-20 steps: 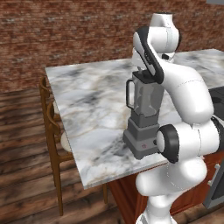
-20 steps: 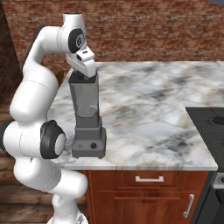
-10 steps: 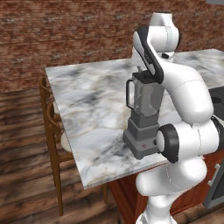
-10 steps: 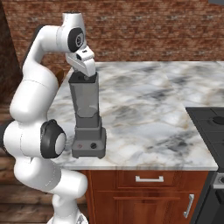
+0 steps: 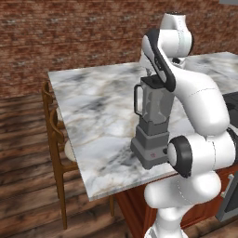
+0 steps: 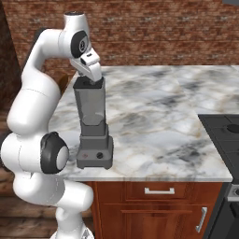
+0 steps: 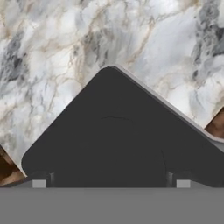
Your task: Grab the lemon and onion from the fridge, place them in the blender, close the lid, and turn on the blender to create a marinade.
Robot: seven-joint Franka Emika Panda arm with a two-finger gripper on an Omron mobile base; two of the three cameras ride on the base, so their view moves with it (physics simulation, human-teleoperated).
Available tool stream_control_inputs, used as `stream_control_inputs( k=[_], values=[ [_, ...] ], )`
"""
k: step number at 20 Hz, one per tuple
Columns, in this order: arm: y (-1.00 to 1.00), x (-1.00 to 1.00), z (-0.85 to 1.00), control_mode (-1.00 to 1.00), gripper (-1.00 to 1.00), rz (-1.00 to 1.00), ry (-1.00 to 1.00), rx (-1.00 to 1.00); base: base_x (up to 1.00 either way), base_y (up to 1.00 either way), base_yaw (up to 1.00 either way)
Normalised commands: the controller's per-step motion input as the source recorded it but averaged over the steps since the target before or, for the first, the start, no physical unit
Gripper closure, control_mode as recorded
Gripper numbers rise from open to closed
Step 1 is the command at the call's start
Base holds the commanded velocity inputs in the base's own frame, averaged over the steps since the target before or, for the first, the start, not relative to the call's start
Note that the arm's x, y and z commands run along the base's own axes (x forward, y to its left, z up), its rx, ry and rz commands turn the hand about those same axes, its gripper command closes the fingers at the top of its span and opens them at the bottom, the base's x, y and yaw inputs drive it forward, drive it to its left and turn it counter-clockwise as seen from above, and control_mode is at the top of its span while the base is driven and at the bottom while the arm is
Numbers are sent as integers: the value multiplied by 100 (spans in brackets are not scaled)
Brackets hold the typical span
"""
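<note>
The blender stands near the front left edge of the marble counter, a grey jar on a dark base with small buttons. Its jar has a side handle facing left in the left base view. The black lid lies flat over the jar's mouth. My gripper points down right on top of the lid, its fingertips spread wide and open at the lid's near edge. The lemon, the onion and the fridge are out of view.
A wooden chair stands against the counter's left side. A dark stovetop lies at the right end. Red-brown drawers sit under the counter. A brick wall runs behind.
</note>
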Motion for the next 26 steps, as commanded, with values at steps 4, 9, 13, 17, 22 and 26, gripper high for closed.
stream_control_inputs(
  k=[4, 9, 13, 17, 22, 26],
  values=[
    [0, -9, 13, -100, -100, 0, 0, 0, 0, 0, 0],
    [0, -24, 27, -100, -100, 0, 0, 0, 0, 0, 0],
    [0, -40, 24, -100, -100, 1, 0, 0, 0, 0, 0],
    [-13, -70, 1, -100, -100, 5, 0, -1, 0, 0, 0],
    [-21, -81, -3, -100, -100, 11, -3, 0, 0, 0, 0],
    [-6, -93, -2, -100, -100, 12, 0, -3, 0, 0, 0]
  ],
)
